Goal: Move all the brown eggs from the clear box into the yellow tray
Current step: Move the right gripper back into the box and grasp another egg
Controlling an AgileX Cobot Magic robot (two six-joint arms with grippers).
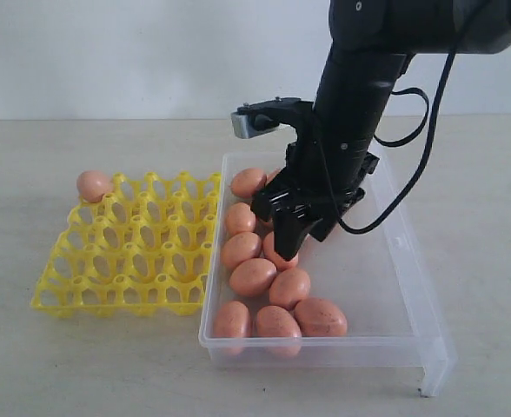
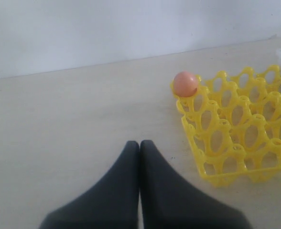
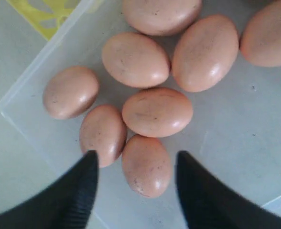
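Observation:
Several brown eggs (image 1: 253,276) lie bunched along the left side of the clear box (image 1: 412,287). One more brown egg (image 1: 93,185) sits in the far left corner cup of the yellow tray (image 1: 125,261), which lies beside the box. My right gripper (image 1: 301,239) hangs open just over the eggs. In the right wrist view its fingers (image 3: 90,162) straddle one egg (image 3: 146,164) without touching it. My left gripper (image 2: 139,144) is shut and empty above the bare table, near the tray (image 2: 236,129) and its egg (image 2: 185,83).
The right half of the clear box floor (image 3: 236,133) holds no eggs. A black cable (image 1: 425,148) loops from the right arm above the box. A corner of the yellow tray (image 3: 45,14) shows beyond the box wall.

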